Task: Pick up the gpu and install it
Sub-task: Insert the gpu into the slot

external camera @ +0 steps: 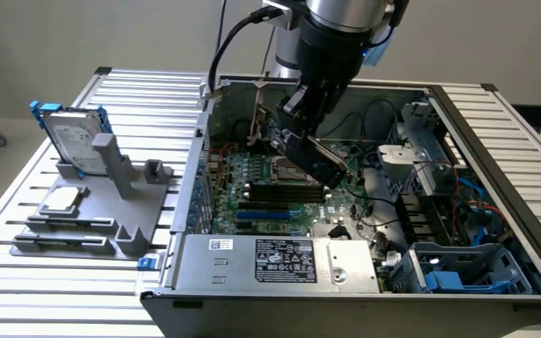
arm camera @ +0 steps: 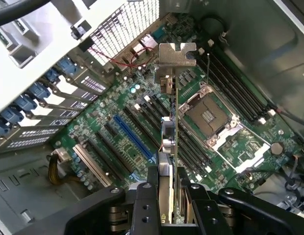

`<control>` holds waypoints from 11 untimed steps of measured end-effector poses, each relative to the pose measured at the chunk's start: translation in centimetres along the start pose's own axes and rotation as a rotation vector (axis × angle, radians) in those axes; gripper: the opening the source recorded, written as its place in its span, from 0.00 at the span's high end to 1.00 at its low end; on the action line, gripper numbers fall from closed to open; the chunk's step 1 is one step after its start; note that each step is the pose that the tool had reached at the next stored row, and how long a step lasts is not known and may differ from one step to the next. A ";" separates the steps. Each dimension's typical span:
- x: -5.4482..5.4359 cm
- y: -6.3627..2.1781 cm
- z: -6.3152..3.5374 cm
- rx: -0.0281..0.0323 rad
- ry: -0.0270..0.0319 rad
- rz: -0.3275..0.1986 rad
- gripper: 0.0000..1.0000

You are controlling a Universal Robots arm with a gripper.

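The gpu (external camera: pixel 314 160) hangs tilted inside the open computer case (external camera: pixel 280 285), just above the motherboard (external camera: pixel 251 176). My gripper (external camera: pixel 301 121) is shut on its upper part. In the wrist view the gpu (arm camera: pixel 174 117) is seen edge-on, with the green board on one side. Its silver bracket (arm camera: pixel 177 55) is at the far end, towards the case's perforated rear wall. It hovers over the long black memory slots (arm camera: pixel 157 117), between the blue slot (arm camera: pixel 135 139) and the processor socket (arm camera: pixel 209 115). Both fingers (arm camera: pixel 153 193) of the gripper (arm camera: pixel 167 183) press the card from either side.
On the exterior view's left, a grey fixture (external camera: pixel 92 211) holds a silver hard drive with blue rails (external camera: pixel 68 134) and a small square processor chip (external camera: pixel 64 199). The power supply (external camera: pixel 284 262) sits at the case's front. Drive cages and cables (external camera: pixel 439 190) crowd the case's right.
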State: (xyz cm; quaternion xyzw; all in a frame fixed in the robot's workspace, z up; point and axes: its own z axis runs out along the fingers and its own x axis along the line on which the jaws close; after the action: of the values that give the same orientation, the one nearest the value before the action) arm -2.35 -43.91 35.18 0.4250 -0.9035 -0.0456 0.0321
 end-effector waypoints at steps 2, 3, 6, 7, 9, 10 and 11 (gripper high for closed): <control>0.0 -0.01 0.15 -0.0029 -0.0011 -0.036 0.74; 0.0 -0.02 0.22 -0.0046 -0.0018 -0.055 0.74; 0.0 -0.04 0.44 -0.0103 -0.0049 -0.111 0.74; 0.0 -0.05 0.51 -0.0123 -0.0060 -0.130 0.74; 0.0 -0.06 0.66 -0.0161 -0.0082 -0.166 0.74; 0.0 -0.07 0.73 -0.0179 -0.0090 -0.184 0.74; 0.0 -0.08 0.80 -0.0196 -0.0099 -0.203 0.74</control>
State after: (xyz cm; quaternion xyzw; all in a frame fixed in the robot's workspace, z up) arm -2.36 -43.91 34.38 0.5138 -0.8554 -0.0595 0.0270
